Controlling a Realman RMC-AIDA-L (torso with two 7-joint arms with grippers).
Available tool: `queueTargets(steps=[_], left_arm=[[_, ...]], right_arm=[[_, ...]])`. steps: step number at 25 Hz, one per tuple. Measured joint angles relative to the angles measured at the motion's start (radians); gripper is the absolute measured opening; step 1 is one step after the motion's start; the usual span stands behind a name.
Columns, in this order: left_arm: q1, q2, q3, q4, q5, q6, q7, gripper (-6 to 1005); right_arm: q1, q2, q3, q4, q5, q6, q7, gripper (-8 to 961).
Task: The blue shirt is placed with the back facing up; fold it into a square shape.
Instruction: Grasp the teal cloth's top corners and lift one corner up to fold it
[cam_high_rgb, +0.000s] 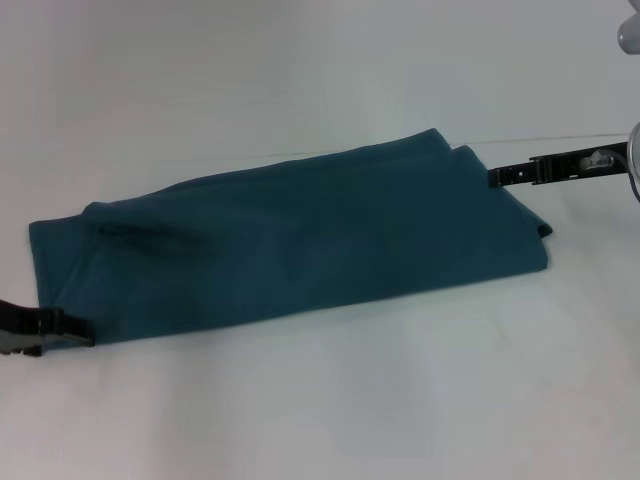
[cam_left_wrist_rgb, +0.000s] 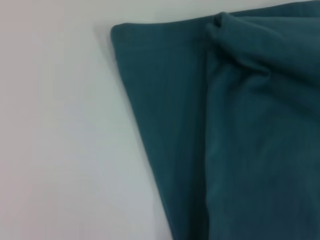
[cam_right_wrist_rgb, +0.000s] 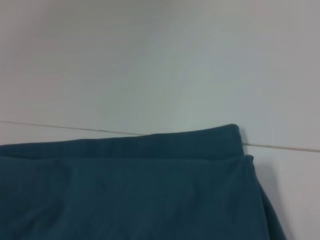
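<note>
Blue shirt: lying flat on the pale surface, already folded into a long band running from near left to far right; still oblong, not yet square.
Layers: several thicknesses stacked, edges stepped at the far right end in the right wrist view, a soft ridge and a crease near the corner in the left wrist view.
Left claw: low at the near left corner of the band, touching or just beside the hem; open or closed, cannot tell.
Right claw: at the far right end, tip against the top edge of the cloth; gap between fingers not readable either.
Handling, as a judgement: light, limp knit, no stiffness; likely to sag and drape from any held point, with layers prone to slide apart if pinched through only the top one.
Where to grip, as a judgement: at the corners of one short end, through the whole stack, both corners lifted together.
Risk: a shallow pinch probably peels one layer and spoils the fold; dragging over the surface may bunch the underside.
</note>
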Motion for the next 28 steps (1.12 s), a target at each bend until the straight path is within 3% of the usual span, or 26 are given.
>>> queueTargets(steps=[5,8,19,24,28], left_arm=[[-0.012,0.0,-0.001,-0.012,-0.005,-0.017,0.002,720],[-0.024,-0.002,-0.001,-0.023,-0.008,-0.025,0.008,515],[-0.039,-0.016,0.03,-0.029,-0.01,-0.059,0.032,282],[-0.042,-0.018,0.03,-0.028,-0.019,-0.06,0.034,55],[-0.042,-0.017,0.027,-0.025,-0.038,-0.06,0.043,54]], right_arm=[[-0.001,0.0,0.0,-0.001,0.0,-0.003,0.0,919],[-0.002,0.002,0.0,-0.001,0.0,-0.002,-0.002,919],[-0.002,0.003,0.0,-0.001,0.0,-0.001,-0.003,918],[-0.001,0.001,-0.002,-0.001,-0.001,-0.009,0.002,904],[0.001,-0.007,-0.012,-0.006,-0.045,-0.064,0.024,874]])
